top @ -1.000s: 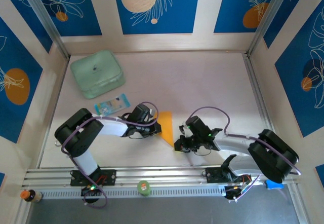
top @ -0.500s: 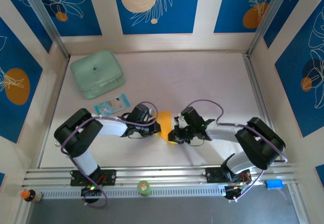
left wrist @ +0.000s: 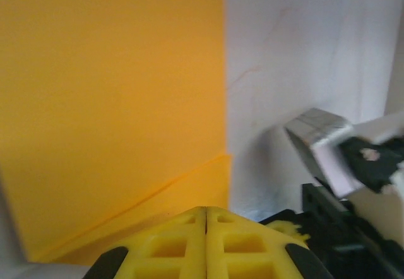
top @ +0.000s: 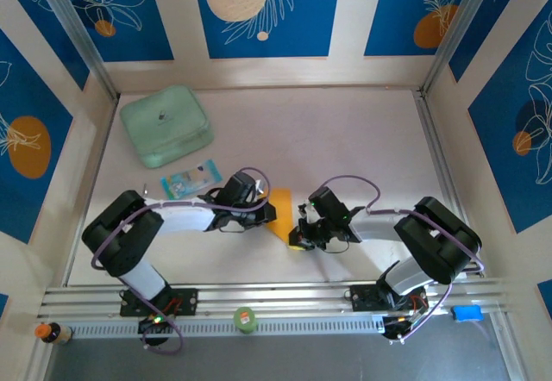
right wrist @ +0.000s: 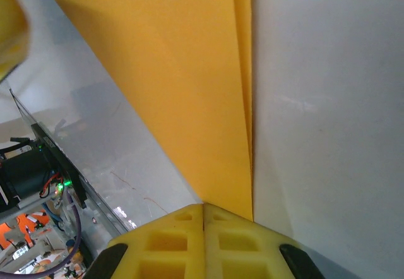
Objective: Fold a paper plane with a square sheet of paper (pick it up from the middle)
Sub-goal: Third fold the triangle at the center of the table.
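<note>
Toward the table's near edge, paper (top: pixel 281 204): you had it lying flat between your two arms, orange-yellow, partly folded, narrowing to a point at its near end.
Folds: a slanted flap edge crossed the paper near your left fingertips; a long crease ran beside one straight edge up to your right fingertips.
Left gripper (top: pixel 270 217): closed, yellow fingers (left wrist: pixel 170 247) together, tips at the paper's left edge.
Right gripper (top: pixel 298 237): closed, fingers (right wrist: pixel 170 241) together, tips at the paper's pointed end.
Box (top: pixel 166 127): mint-green, by the table's far-left corner.
Packet (top: pixel 191 177): blue-and-white, just beside the box, apart from the paper.
</note>
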You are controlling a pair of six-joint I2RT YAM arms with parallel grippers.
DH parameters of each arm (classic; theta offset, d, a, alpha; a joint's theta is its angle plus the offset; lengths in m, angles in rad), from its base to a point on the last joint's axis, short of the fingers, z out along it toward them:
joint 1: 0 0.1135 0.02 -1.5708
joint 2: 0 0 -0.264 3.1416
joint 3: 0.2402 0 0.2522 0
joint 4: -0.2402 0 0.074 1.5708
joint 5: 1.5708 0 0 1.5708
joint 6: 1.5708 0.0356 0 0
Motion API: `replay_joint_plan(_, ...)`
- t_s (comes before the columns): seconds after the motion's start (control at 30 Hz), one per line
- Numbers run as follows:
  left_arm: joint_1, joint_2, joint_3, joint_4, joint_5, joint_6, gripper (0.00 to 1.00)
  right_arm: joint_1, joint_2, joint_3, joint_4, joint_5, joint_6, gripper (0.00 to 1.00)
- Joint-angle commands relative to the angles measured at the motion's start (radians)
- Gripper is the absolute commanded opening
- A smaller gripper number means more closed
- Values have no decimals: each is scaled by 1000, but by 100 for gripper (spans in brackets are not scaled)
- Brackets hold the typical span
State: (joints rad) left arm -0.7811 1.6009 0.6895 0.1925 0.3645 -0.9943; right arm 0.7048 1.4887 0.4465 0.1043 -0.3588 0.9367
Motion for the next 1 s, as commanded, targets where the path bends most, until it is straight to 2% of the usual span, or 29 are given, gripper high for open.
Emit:
replay_joint_plan(0.0,-41,-8,3,6,-27,-54,7,1,32,-22,-88,49,17,0)
replay_joint_plan(0.1,-76,38,-20,96,-3,-112,5,0,34,-25,-80,47,24,0)
replay_joint_plan(0.23,-93,102,-37,131,10,-150,2,1,41,-28,-74,47,25,0)
replay_joint_plan(0.43,-46,125,-111,208,8,-157,3,0,52,-34,-79,53,25,0)
replay_joint_plan(0.5,-26,126,-118,234,15,-122,3,1,56,-37,-78,55,22,0)
replay_joint_plan(0.63,-3,117,-103,179,11,-49,4,0,62,-42,-71,55,23,0)
replay_joint_plan(0.77,16,104,-103,168,15,-40,6,1,62,-42,-73,54,20,0)
replay_joint_plan(0.97,62,78,-86,56,-10,34,8,-1,64,-40,-81,49,7,0)
